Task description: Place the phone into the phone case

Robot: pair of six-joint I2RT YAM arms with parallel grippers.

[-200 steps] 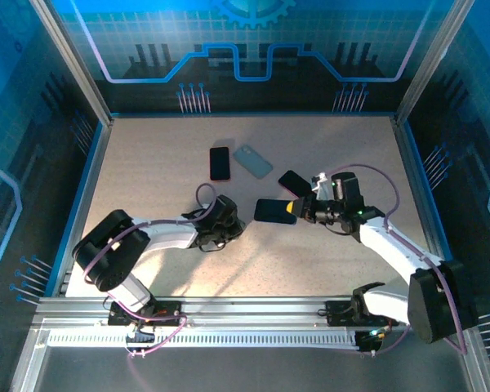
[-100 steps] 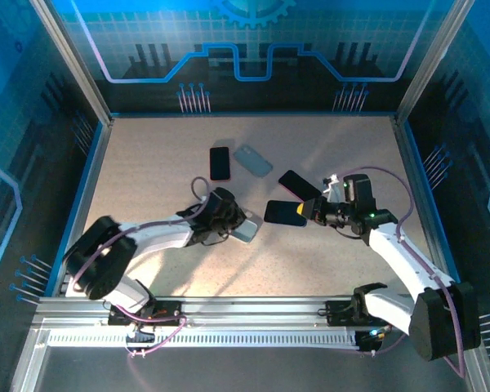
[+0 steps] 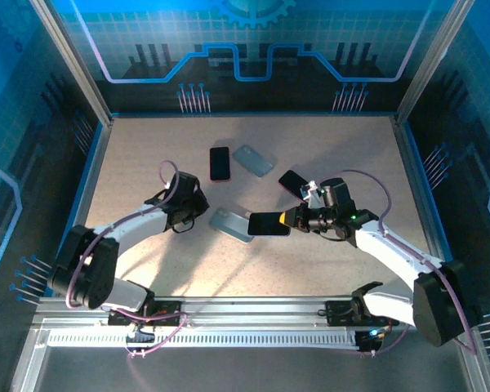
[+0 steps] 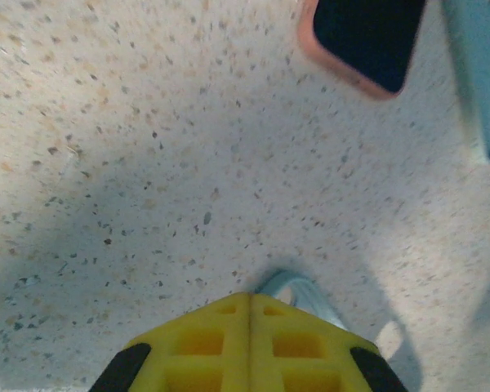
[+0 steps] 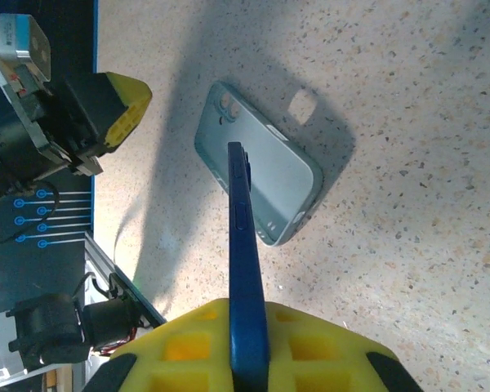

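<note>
The phone [image 3: 269, 223], gripped by the right hand [image 3: 292, 219], covers the case's [image 3: 229, 224] end.

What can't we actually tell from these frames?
1. Right wrist: phone is edge-on, so its faces are unseen. Its lower end is buried in the right gripper.
2. Left wrist: pink-rimmed phone is cut by the top edge. A pale object is half hidden behind the left gripper.
3. Top view: the phone overlaps the case; contact or gap unclear.
</note>
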